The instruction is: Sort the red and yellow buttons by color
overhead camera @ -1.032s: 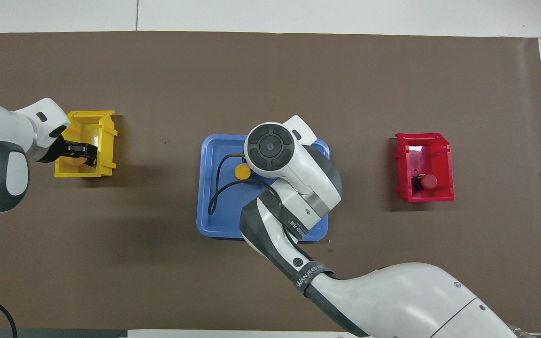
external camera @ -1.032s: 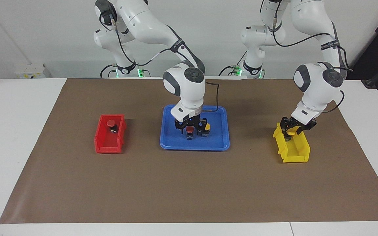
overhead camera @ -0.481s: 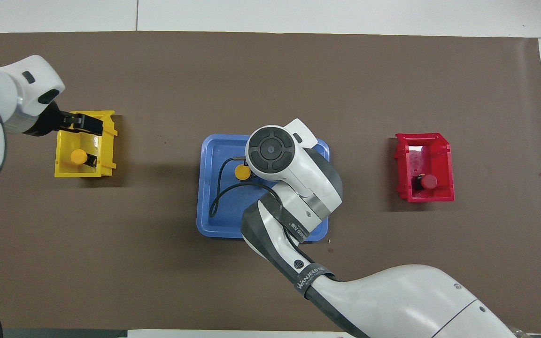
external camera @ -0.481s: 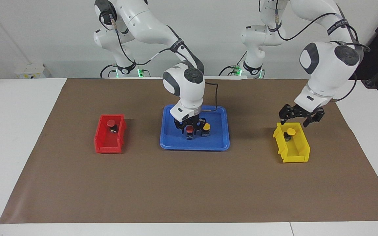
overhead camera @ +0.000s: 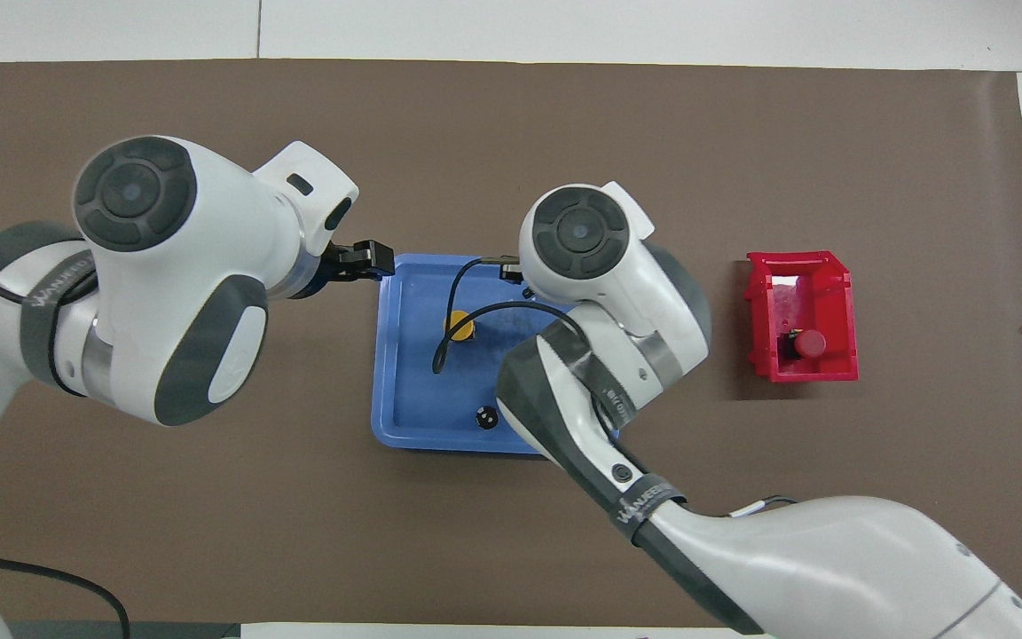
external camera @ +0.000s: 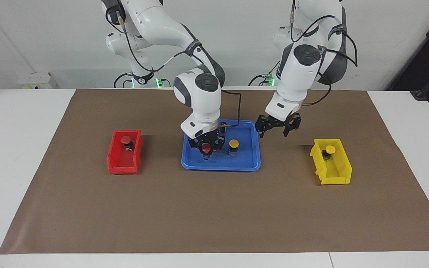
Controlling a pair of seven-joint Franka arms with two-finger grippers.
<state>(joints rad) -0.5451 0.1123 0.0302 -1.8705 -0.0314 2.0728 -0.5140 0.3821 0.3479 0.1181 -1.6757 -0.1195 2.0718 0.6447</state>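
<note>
One red button (external camera: 126, 140) lay in the red bin (external camera: 124, 165) and one yellow button (external camera: 330, 150) in the yellow bin (external camera: 334, 176). Two remained at the blue tray (external camera: 250, 162). The right pincer (external camera: 207, 147) was clamped on the second red button (external camera: 207, 149), probably raised just off the tray floor. The second yellow button (external camera: 233, 143) stood beside it. The left pincer (external camera: 277, 127), fingers spread wide and empty, hung over the tray's edge toward the left arm's end of the desk. A second earlier it was down in the yellow bin.
</note>
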